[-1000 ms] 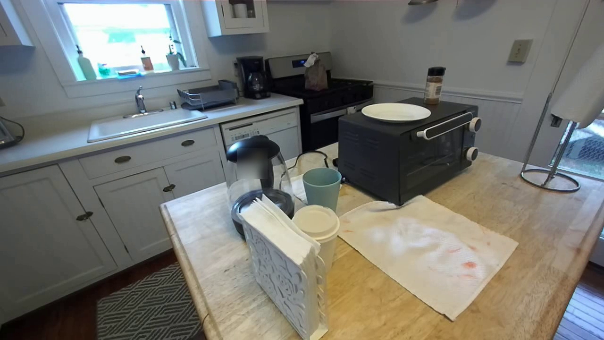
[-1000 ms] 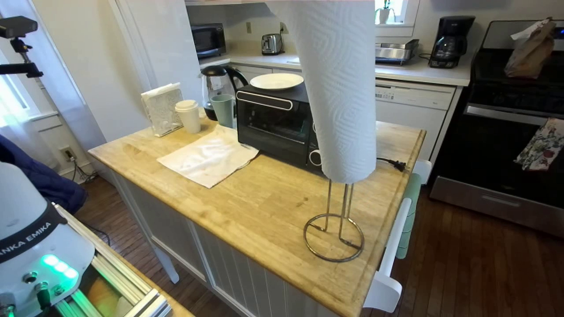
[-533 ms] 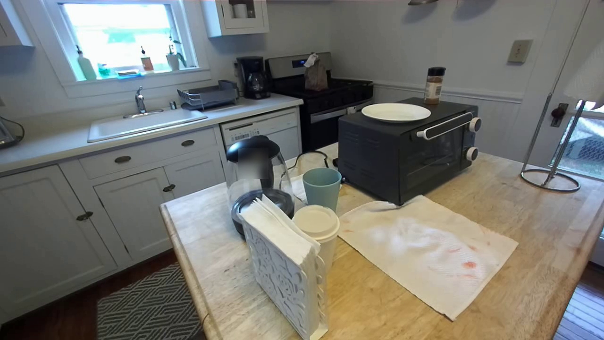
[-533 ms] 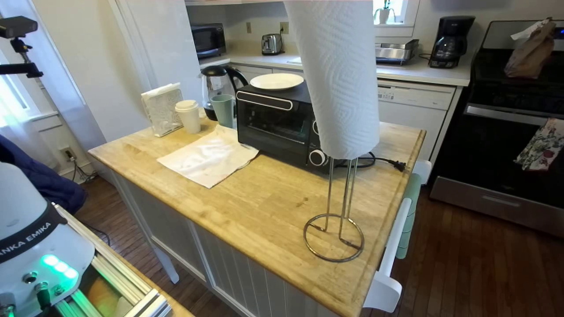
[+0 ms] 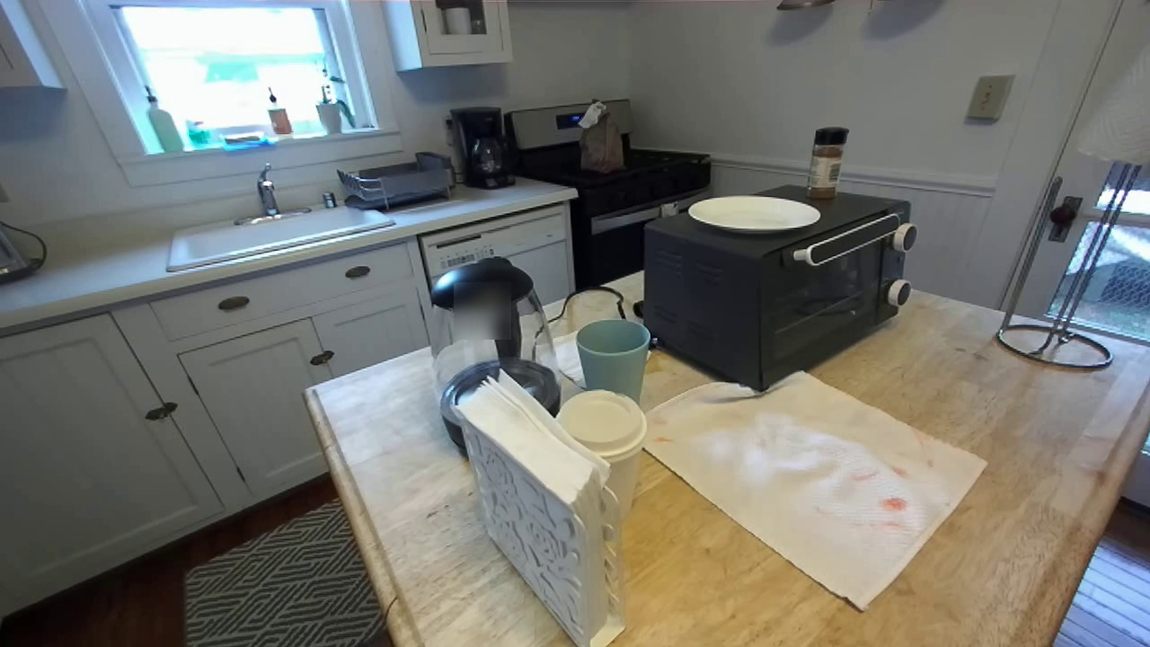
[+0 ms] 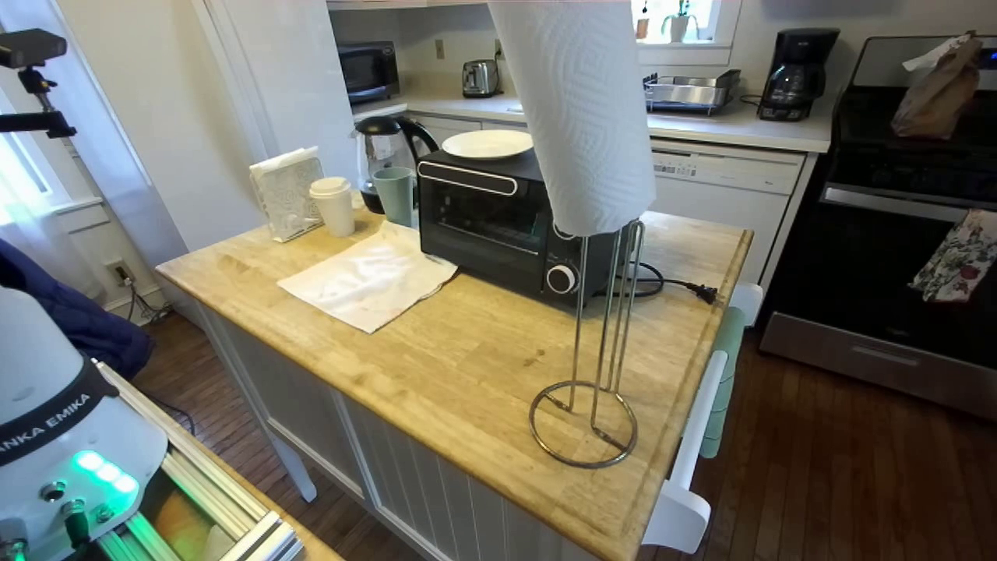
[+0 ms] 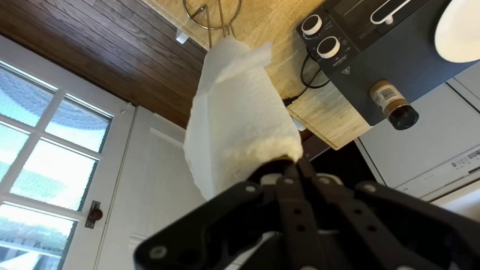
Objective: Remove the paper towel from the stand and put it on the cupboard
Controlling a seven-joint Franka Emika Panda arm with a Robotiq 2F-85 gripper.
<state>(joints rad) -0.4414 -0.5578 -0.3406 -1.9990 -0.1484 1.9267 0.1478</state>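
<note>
Paper towel roll [image 6: 576, 117], 1, upper centre of an exterior view, rides higher on its wire stand [image 6: 605, 331], whose base shifts slightly left, so likely not yet free; claw [image 7: 299, 168], 1, lower centre of wrist view, pinched tight on the roll's rim.

Stand [image 6: 604, 335] on island [image 6: 498, 358], paper towel roll [image 6: 580, 117] above its base, toaster oven [image 6: 487, 210] behind and left in an exterior view, plate [image 6: 489, 144] and spice jar [image 5: 826, 166] atop oven, lidded cup [image 6: 335, 209] between napkin holder [image 6: 288, 199] and tumbler [image 6: 395, 196]
</note>
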